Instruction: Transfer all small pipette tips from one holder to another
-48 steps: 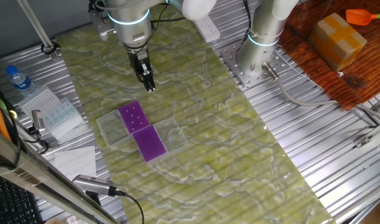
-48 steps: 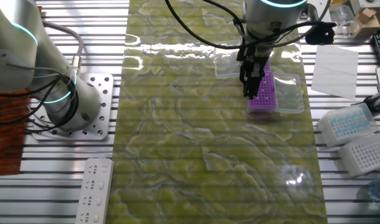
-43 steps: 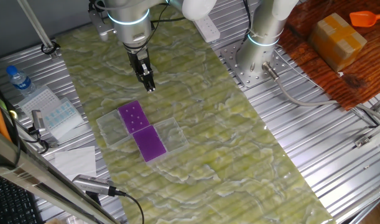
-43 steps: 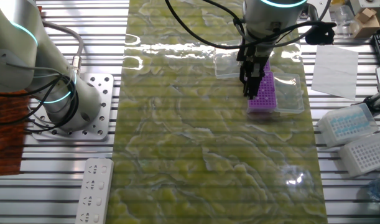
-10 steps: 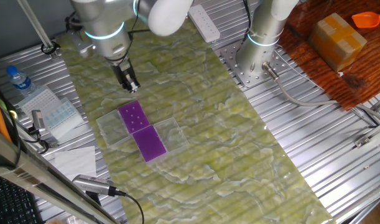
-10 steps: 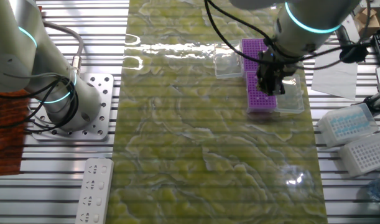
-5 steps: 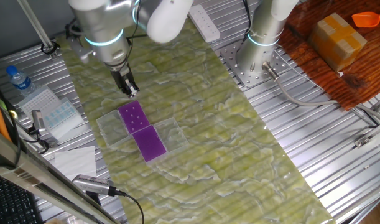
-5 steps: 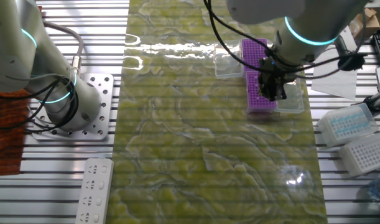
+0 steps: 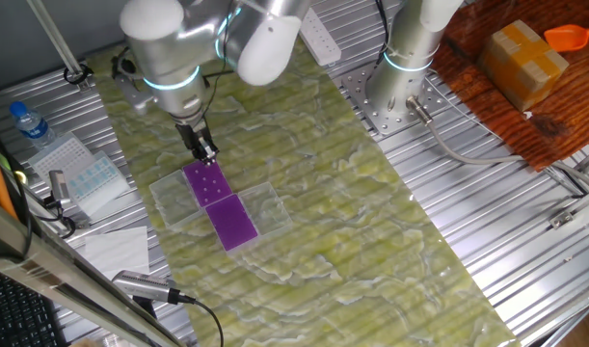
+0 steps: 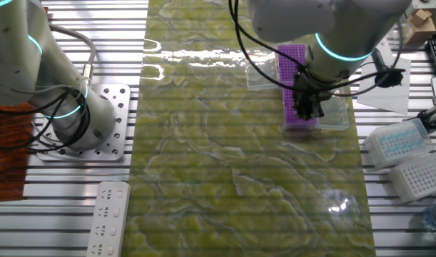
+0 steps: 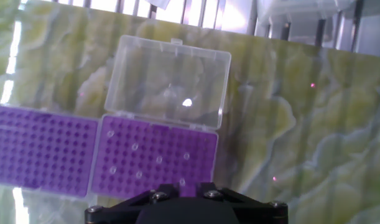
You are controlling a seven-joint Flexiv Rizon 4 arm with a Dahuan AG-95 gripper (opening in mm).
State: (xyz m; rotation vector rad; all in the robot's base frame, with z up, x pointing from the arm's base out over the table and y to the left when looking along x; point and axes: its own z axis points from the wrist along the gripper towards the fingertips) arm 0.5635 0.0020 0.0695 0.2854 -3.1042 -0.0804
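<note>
Hovering over the far end of a purple rack (image 9: 206, 181): gripper (image 9: 206, 151), finger spread not discernible. Small pipette tips (image 11: 158, 160): pale dots scattered in this rack's holes. Clear lid (image 11: 171, 81) hinged open beside it. Second purple rack (image 11: 37, 148) adjoining, on green mat (image 9: 333, 202).

A lab: purple pipette-tip racks (image 9: 220, 200) on a slatted metal bench (image 9: 525, 241).

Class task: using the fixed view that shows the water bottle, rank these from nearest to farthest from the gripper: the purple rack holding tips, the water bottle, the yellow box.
1. Purple rack holding tips, directly beneath the gripper.
2. Water bottle, off the mat at the left edge.
3. Yellow box, far right on the wooden surface.
</note>
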